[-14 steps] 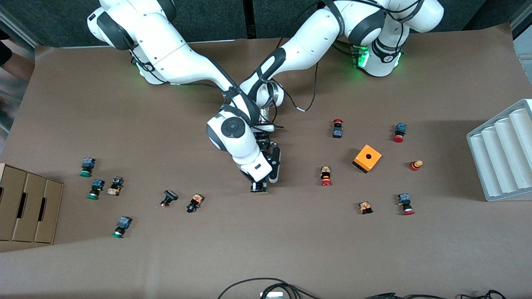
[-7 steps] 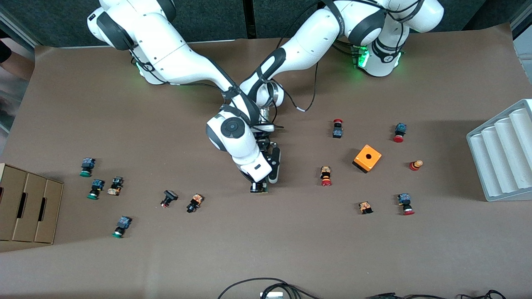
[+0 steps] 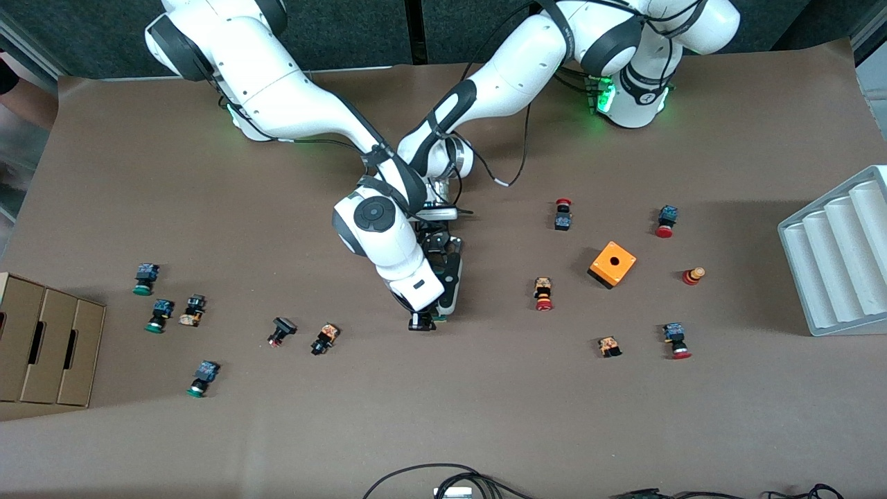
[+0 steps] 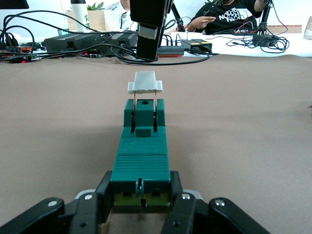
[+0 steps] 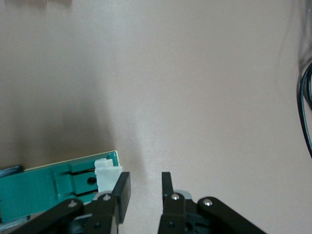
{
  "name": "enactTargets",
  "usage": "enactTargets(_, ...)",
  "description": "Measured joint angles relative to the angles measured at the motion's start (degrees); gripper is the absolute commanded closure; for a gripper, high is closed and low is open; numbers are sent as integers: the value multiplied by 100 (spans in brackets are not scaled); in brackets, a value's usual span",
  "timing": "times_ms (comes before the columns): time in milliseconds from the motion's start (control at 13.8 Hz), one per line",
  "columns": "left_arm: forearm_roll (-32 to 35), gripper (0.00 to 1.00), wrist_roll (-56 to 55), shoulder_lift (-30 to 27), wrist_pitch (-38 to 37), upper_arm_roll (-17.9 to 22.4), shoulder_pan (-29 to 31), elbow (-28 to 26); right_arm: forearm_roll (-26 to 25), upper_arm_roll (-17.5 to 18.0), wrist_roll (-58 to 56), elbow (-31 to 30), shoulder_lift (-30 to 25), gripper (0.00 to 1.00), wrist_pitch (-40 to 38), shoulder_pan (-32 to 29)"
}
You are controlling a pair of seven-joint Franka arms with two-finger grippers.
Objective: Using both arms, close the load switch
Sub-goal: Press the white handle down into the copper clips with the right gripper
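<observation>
Two white robot arms meet over the middle of a brown paper-covered surface (image 3: 485, 416), working on the closing step itself.

The right arm reaches down from its base at the upper left of the front view. Its right pincer (image 5: 142, 191) hangs just above the white lever (image 4: 145, 82) at one end of the load switch (image 4: 140, 161). Its fingers are drawn partly together, a gap between the tips, holding nothing; one tip sits right beside the lever.

The left arm comes in from the upper right, bent low. Its left pincer (image 4: 141, 197) is clamped on the other end of the dark-green switch, which is held up off the surface.

Judged from this, the lever stands raised, so the next move calls for pressing it down while the left pincer braces the body.
</observation>
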Motion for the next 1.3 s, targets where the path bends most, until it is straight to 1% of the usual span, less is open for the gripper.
enactTargets(1302,0,67,0,0,0,0,0,0,0,27,12,-19,109,66,0,43)
